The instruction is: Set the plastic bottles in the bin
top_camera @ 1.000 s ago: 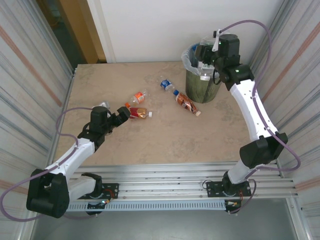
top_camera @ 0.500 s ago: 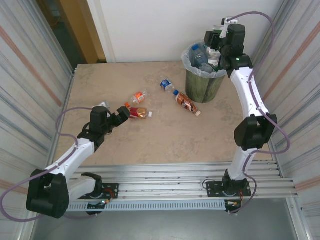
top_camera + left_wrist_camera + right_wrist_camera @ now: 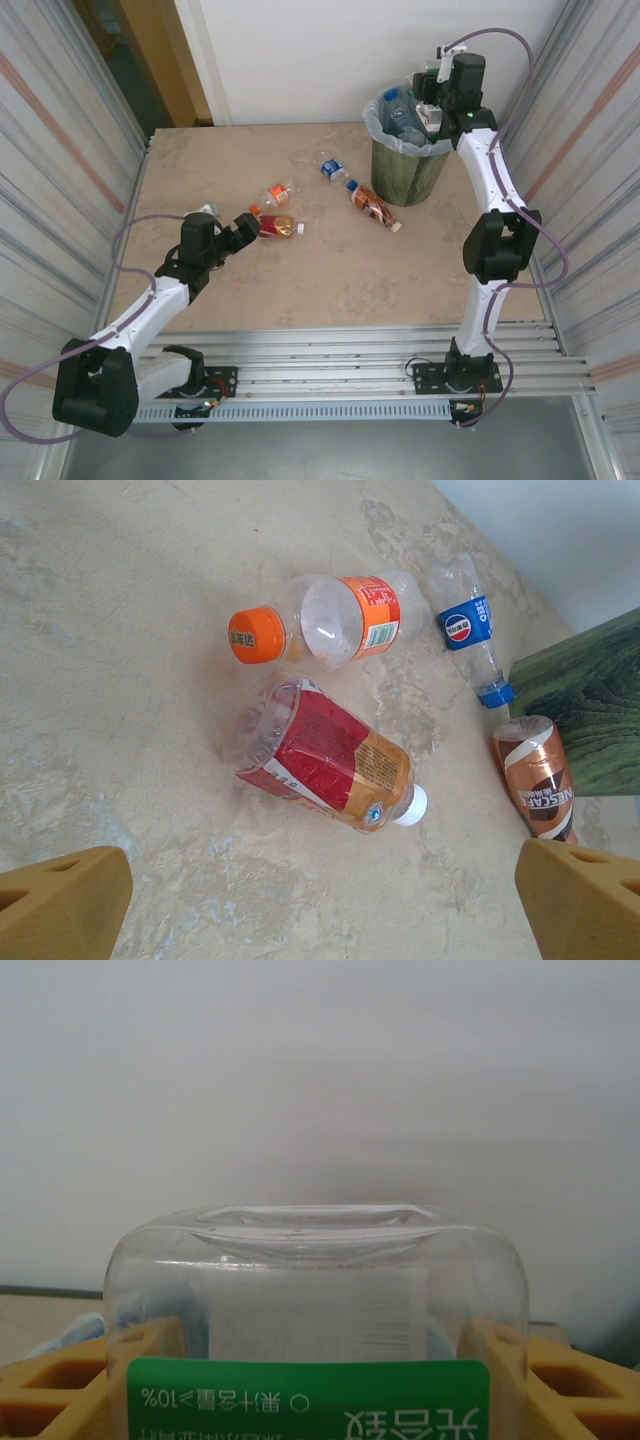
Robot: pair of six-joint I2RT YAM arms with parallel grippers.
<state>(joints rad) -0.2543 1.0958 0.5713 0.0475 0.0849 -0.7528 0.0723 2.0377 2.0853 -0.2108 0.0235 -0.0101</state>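
My right gripper (image 3: pixel 436 98) hangs over the far right rim of the dark green bin (image 3: pixel 405 165). It is shut on a clear bottle with a green label (image 3: pixel 315 1300), which sits between the yellow fingers (image 3: pixel 560 1380) with its base outward toward the white wall. Several bottles (image 3: pixel 398 110) lie inside the bin's liner. My left gripper (image 3: pixel 245 225) is open, low over the table just short of a red-labelled bottle (image 3: pixel 325 760). Beyond that bottle lie an orange-capped bottle (image 3: pixel 330 620), a blue-labelled bottle (image 3: pixel 468 630) and a brown bottle (image 3: pixel 537 785) beside the bin (image 3: pixel 590 715).
The beige table (image 3: pixel 330 280) is enclosed by striped curtains on the left and right and a white wall behind. The loose bottles lie in a line from the table's middle toward the bin. A metal rail runs along the near edge.
My right arm has straightened and swung the held bottle from the bin's front-right side to above its far right rim. The left arm and the bottles on the table have not moved.
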